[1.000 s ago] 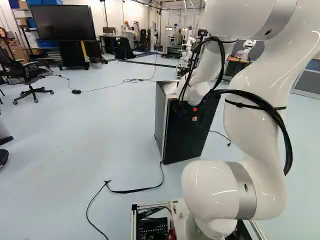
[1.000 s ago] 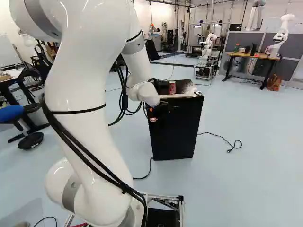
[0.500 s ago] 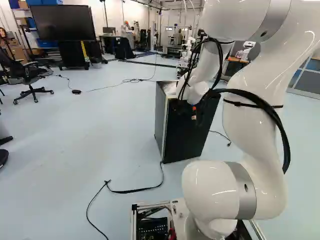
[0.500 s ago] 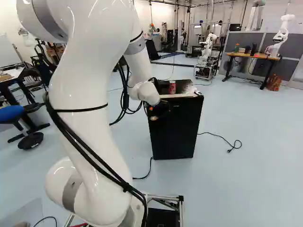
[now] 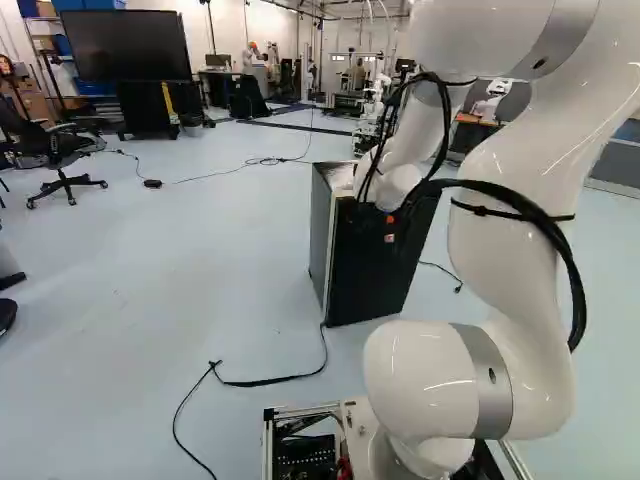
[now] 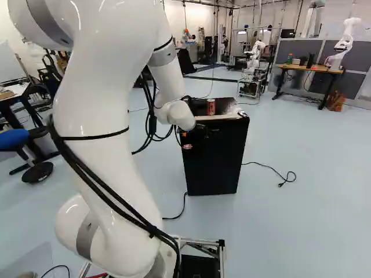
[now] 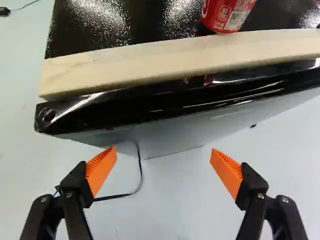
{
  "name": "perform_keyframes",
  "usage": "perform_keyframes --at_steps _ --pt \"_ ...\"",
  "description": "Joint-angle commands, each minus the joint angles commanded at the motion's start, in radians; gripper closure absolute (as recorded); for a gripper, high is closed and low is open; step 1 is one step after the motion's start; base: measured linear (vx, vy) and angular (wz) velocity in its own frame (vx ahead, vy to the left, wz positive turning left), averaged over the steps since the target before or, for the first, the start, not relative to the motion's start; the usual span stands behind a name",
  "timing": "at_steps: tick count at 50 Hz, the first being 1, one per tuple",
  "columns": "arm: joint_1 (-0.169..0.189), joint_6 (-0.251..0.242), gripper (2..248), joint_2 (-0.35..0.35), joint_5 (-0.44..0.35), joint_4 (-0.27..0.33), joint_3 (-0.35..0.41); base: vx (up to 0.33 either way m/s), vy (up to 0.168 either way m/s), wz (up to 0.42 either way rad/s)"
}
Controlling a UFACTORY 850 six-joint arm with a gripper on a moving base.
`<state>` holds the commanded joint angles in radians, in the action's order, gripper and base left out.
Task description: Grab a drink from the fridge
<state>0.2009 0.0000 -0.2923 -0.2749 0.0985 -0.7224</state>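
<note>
You seem to be on the approach, jaws spread wide in front of the fridge (image 6: pixel 217 165). The can (image 7: pixel 226 16) stands on its top, just behind the wooden strip (image 7: pixel 150 64) at the front edge; you likely need to lift, then ease forward around the can.

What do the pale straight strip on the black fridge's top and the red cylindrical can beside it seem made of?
The strip looks like bare wood, given its matte tan surface. The can is probably thin metal, glossy and printed, judging by its drink-can shape and sheen.
</note>
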Motion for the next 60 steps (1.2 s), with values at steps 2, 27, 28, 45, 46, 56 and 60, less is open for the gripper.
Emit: perform_keyframes --at_steps 2,27,28,45,46,56,60 --pt "0.001 0.0 3 0.009 -0.003 0.0 0.011 0.0 0.0 0.0" --pt "0.039 0.0 3 0.104 -0.101 0.0 0.125 0.0 0.0 0.0" --pt "0.041 0.0 3 0.106 -0.106 0.0 0.128 0.0 0.0 0.0" --pt "0.049 0.0 3 0.117 -0.221 0.0 0.14 0.0 0.0 0.0" --pt "0.049 0.0 3 0.117 -0.228 0.0 0.141 0.0 0.0 0.0" --pt "0.049 0.0 3 0.117 -0.304 0.0 0.141 0.0 0.0 0.0" --pt "0.049 0.0 3 0.117 -0.335 0.0 0.141 0.0 0.0 0.0"
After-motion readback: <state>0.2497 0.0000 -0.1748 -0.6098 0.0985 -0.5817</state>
